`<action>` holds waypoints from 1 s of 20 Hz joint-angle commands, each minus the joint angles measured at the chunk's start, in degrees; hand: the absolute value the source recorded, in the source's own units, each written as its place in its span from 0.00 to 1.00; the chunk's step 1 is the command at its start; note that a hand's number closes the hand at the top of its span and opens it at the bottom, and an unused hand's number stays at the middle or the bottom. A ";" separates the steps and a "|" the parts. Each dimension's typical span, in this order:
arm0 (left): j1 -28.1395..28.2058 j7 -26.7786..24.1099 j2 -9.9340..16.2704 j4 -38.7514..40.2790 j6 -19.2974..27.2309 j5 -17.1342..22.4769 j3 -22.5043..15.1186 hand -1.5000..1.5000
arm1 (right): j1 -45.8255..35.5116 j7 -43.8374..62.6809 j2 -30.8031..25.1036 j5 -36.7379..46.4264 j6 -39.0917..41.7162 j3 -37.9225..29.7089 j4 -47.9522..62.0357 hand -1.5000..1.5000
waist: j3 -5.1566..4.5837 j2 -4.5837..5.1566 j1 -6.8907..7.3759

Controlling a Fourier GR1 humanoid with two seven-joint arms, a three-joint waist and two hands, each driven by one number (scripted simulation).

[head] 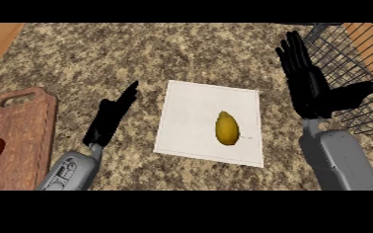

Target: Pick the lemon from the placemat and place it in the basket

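Observation:
A yellow lemon [226,128] lies on the right half of a white placemat [189,123] in the middle of the counter. To the right of the placemat my right hand [309,86] is raised with straight fingers and the thumb spread toward the basket, holding nothing. The dark wire basket [341,64] stands at the right edge, just behind that hand and partly cut off by the view. My left hand [111,116] is open left of the placemat, fingers pointing up and to the right, touching nothing.
A reddish wooden cutting board [25,138] with a handle hole lies at the left edge. The counter is speckled brown stone, with a strip of wood showing at the top left corner [9,34].

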 commanded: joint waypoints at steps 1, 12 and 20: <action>1.09 -0.19 2.69 -2.83 -1.11 1.87 4.47 0.50 | -1.84 -2.12 -1.57 -2.48 7.38 -1.46 1.66 1.00 | 0.99 -0.65 -0.64; -1.72 0.08 6.36 0.76 1.68 6.01 14.42 0.50 | -10.61 -22.70 0.59 21.54 17.83 21.17 -3.01 0.00 | 0.93 -0.44 1.32; 3.85 -1.54 7.83 -2.74 -0.30 6.96 17.43 0.50 | -13.67 7.84 5.73 27.06 13.15 25.35 -13.71 0.00 | 0.88 -1.13 -1.60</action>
